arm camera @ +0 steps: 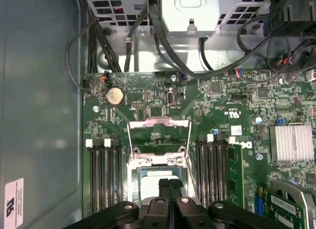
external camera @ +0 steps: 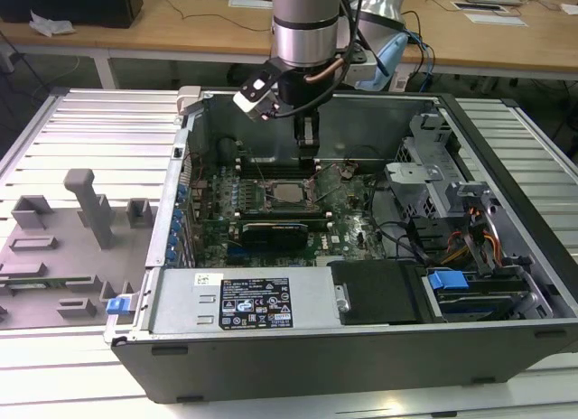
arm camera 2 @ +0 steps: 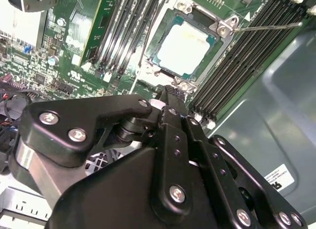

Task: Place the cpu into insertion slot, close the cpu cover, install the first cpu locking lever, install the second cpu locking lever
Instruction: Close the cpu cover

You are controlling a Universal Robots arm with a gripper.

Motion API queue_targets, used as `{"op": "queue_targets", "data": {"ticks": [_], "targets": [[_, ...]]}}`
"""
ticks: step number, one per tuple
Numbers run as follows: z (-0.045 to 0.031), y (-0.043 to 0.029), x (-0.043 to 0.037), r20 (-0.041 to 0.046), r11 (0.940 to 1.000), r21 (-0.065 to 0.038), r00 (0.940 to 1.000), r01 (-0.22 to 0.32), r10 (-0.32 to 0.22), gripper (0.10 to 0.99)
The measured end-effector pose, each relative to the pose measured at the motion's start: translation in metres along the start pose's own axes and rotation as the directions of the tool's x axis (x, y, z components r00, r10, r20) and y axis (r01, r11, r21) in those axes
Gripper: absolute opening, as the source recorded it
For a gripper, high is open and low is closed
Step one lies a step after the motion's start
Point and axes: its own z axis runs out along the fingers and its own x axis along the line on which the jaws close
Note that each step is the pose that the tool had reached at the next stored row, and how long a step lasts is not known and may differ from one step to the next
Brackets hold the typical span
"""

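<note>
In the socket (arm camera 2: 224, 27), flat silvery cpu (arm camera 2: 185, 46)

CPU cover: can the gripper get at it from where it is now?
Probably yes. The cpu cover is swung open at the socket's edge, the gripper hangs just above the cpu seated in the socket, and nothing lies between gripper and cover.

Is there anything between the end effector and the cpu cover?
Nothing visible does. In the first wrist view the end effector hangs above the cpu, and the cpu cover is open beside it.
</note>
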Motion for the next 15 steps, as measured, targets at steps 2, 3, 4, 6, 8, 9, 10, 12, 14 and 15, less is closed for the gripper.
{"op": "queue_targets", "data": {"ticks": [2,3,4,6,8,9,10,12,14,15], "targets": [[0.0003,0.0027,0.0001,0.0,1.0,0.0,1.0,0.0,0.0,0.106],[0.0004,0.0042,0.0002,0.0,1.0,0.0,1.0,0.0,0.0,0.106],[0.0007,0.0064,0.0002,0.0,1.0,0.0,1.0,0.0,0.0,0.106],[0.0011,0.0101,0.0004,0.0,1.0,0.0,1.0,0.0,0.0,0.106],[0.0012,0.0121,0.0005,0.0,1.0,0.0,1.0,0.0,0.0,0.106],[0.0013,0.0129,0.0005,0.0,1.0,0.0,1.0,0.0,0.0,0.106],[0.0014,0.0139,0.0005,0.0001,1.0,0.0,1.0,0.0,0.0,0.106],[0.0022,0.0209,0.0008,0.0,1.0,0.0,1.0,0.0,0.0,0.106],[0.0026,0.025,0.0009,0.0,1.0,0.0,1.0,0.0,0.0,0.106],[0.0028,0.0272,0.001,0.0001,1.0,0.0,1.0,0.0,0.0,0.106]]}}
